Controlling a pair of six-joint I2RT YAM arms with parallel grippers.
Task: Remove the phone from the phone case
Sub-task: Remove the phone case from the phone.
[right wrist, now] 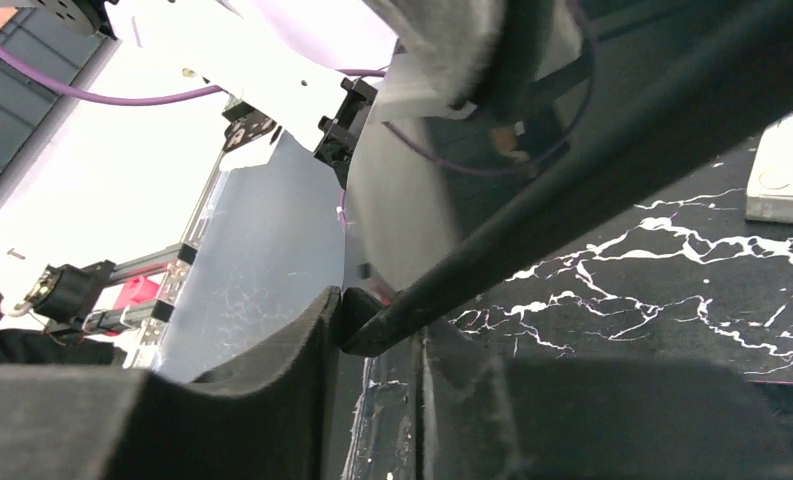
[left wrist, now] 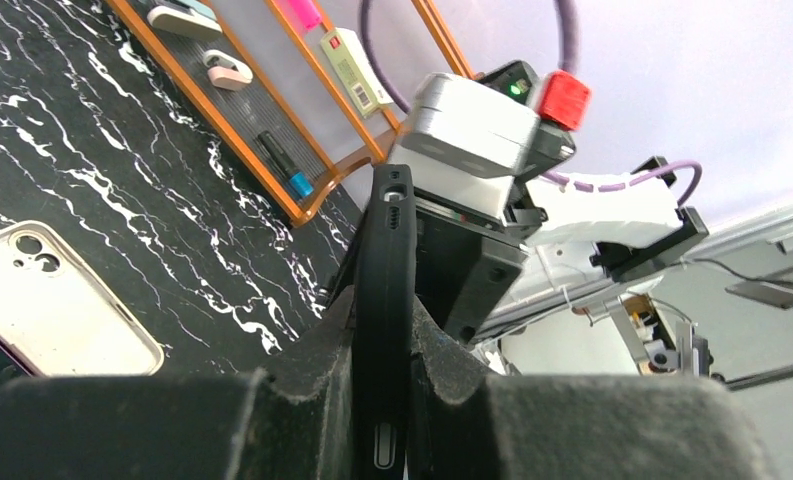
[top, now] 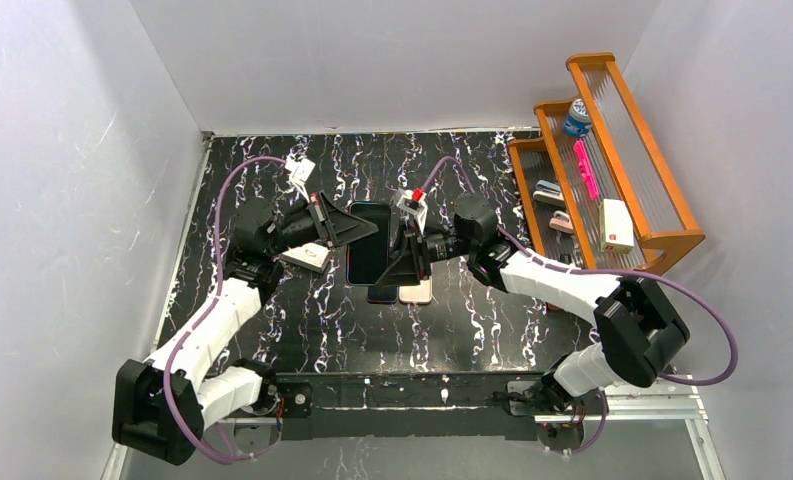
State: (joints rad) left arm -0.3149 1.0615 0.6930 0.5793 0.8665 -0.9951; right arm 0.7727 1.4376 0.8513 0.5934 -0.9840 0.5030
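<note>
At the bottom of the top view, the bases of the left arm and the right arm sit on a black rail. Both arms reach toward the middle of the frame, over the black, white-veined tabletop. A black phone case is held there, clear of the tabletop. The left end effector grips its left edge and the right end effector its right edge. Just below it in the frame, a clear case lies flat beside a dark flat item. A wooden rack at the right edge carries a pink marker and a white box.

In the left wrist view, the dark padded fingers fill the bottom edge. They are closed narrow on the black phone case, which stands on edge and rises from bottom centre. Behind it, upper centre, is the right arm's silver wrist camera with a red cap. The clear case lies flat at the lower left.

In the right wrist view, the padded fingers span the bottom and pinch a dark edge at lower centre with a narrow gap. Above them rises a glossy dark face, apparently the phone, reflecting a purple cable. A black strip runs diagonally to the upper right. Whether it is the case rim parted from the phone, I cannot tell. A white block sits at the right edge.
</note>
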